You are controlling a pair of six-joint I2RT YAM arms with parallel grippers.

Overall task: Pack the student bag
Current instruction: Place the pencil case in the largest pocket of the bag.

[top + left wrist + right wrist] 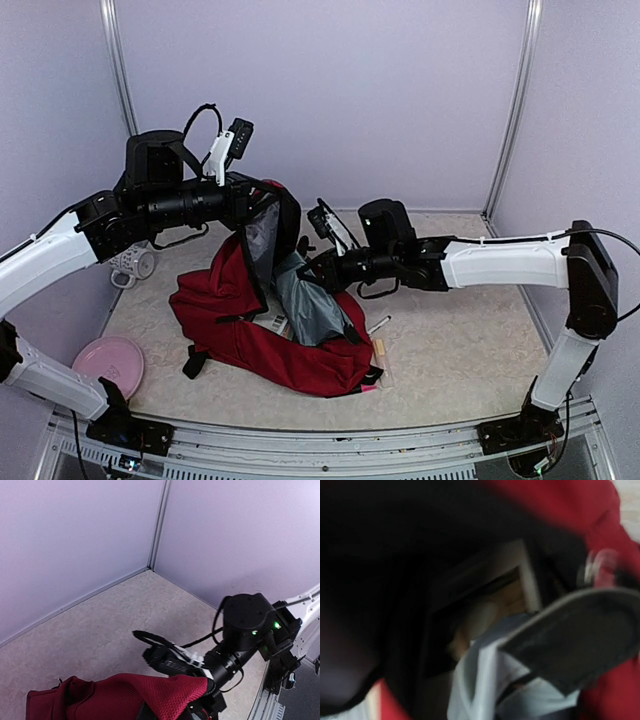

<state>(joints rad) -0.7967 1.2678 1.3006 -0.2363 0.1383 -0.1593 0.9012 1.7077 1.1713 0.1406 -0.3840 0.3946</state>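
Seen from above, the dark red student bag (300,360) lies in the middle of the table (460,330), its mouth gaping toward the far wall and its upper flap pulled upright. The left gripper (252,200) meets the top edge of that flap and appears clamped on it, though we cannot see the fingers themselves. In the left wrist view the red mesh fabric of the student bag (125,695) bunches along the bottom edge. The right arm (247,627) reaches in from the right side. The right gripper (312,268) is pushed into the bag's opening, just above a grey-blue pouch (315,310) that sits half inside the mouth. The right wrist view is blurred. We make out the bag's dark lining (380,580), red fabric at the edges, one grey finger (570,640) and pale grey-blue cloth (480,680) under it. We cannot tell whether the closed jaws hold anything. A mug (135,263) stands near the bag's left side, a pink plate (112,362) lies at the near left corner, and a pen (379,324) rests just right of the bag.
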